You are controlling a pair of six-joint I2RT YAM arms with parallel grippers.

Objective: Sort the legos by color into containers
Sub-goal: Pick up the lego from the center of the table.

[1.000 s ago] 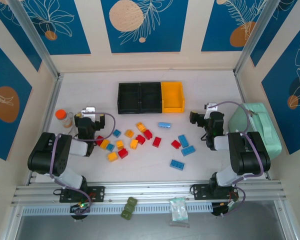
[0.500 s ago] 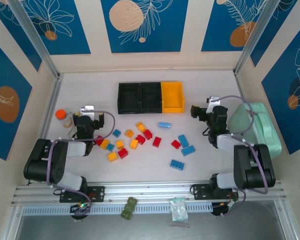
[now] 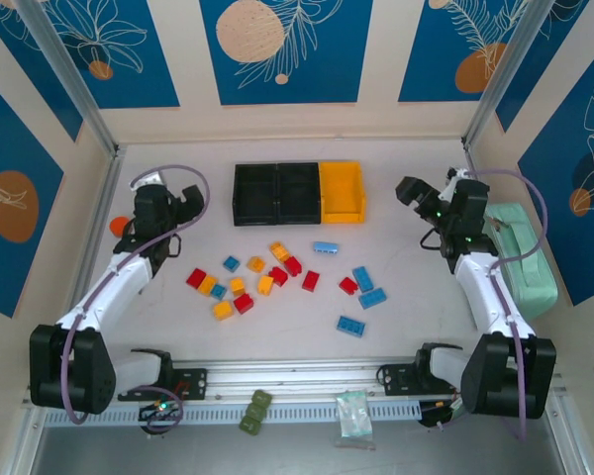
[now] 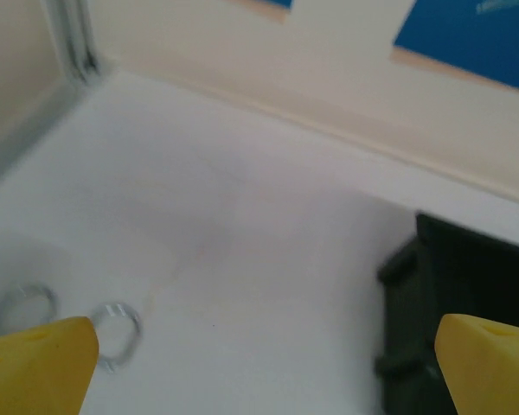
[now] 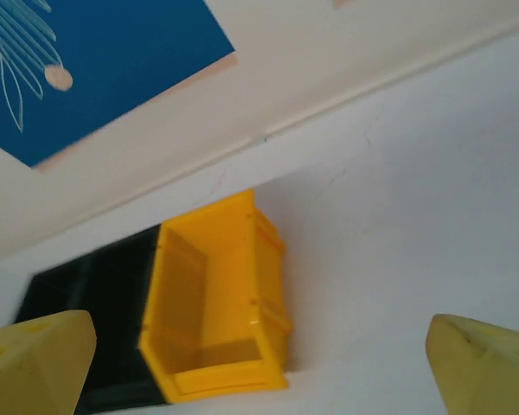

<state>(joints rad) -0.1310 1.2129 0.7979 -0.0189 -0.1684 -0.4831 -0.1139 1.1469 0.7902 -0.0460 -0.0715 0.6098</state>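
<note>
The white counter (image 3: pixel 416 287) has cream walls (image 3: pixel 178 114) with blue leaf pictures (image 3: pixel 317 49) around it. The containers (image 3: pixel 277 194), two black and one yellow, sit joined at the back, bare inside. The legos (image 3: pixel 267 278) lie scattered in front of them. The left claw (image 3: pixel 185 200) and right claw (image 3: pixel 414 192) are wide, holding nothing.
</note>
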